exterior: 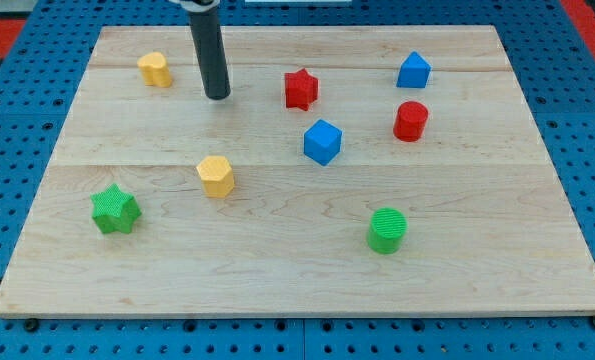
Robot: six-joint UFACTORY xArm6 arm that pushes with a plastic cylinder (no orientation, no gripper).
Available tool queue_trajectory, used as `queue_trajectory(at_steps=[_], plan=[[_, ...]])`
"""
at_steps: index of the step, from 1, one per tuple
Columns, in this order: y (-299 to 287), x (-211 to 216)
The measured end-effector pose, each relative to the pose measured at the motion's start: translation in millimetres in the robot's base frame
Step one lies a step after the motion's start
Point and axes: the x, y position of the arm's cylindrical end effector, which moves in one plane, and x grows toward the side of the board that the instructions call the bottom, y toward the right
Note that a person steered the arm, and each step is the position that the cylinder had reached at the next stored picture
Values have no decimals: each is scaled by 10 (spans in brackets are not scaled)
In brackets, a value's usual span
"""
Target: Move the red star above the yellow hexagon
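The red star (300, 89) lies on the wooden board in the upper middle. The yellow hexagon (216, 176) lies left of centre, lower down and to the left of the star. My tip (217, 97) rests on the board to the left of the red star and straight above the yellow hexagon in the view, touching neither. The dark rod rises from it to the view's top edge.
A yellow block (155, 69) lies at the upper left. A green star (114, 210) lies at the lower left. A blue cube (322, 141) lies just below the red star. A red cylinder (411, 121), a blue block (413, 71) and a green cylinder (386, 230) lie to the right.
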Motion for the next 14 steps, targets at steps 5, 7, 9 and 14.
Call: queue_trajectory(at_steps=[5,7,9,14], plan=[[1623,-76],[145,12],[411,117],[1179,89]])
